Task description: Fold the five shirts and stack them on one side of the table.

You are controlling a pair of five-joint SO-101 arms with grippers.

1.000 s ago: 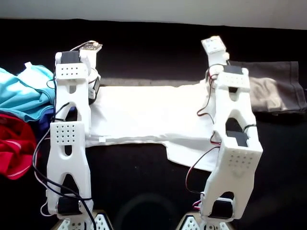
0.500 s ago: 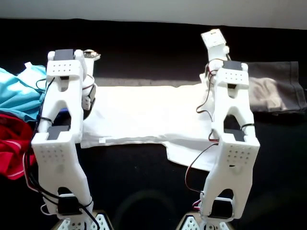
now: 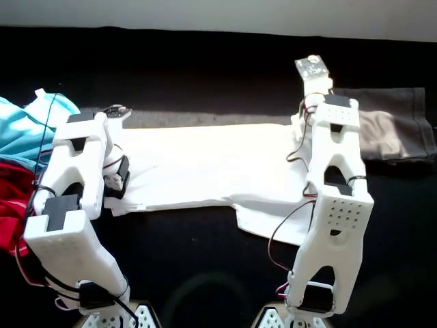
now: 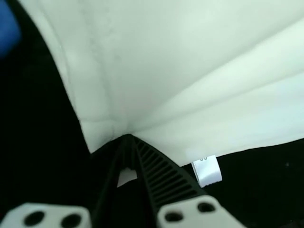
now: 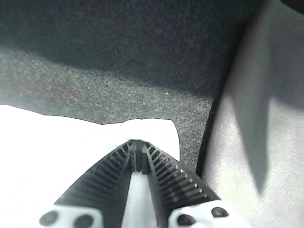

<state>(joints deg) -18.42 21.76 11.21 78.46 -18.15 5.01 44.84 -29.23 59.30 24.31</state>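
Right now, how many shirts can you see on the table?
4: a white shirt spread in the middle, a gray shirt at the far right, a turquoise shirt and a red shirt heaped at the left edge. A blue patch may be a fifth.

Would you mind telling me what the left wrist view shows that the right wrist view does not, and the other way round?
Left wrist view, not the right: a small white tag at the hem of the white shirt, a bit of blue cloth, and the left tool shut on a bunched edge. Right wrist view, not the left: the grey shirt, lying apart, and the right tool shut on a corner. Both: the white shirt on the black table.
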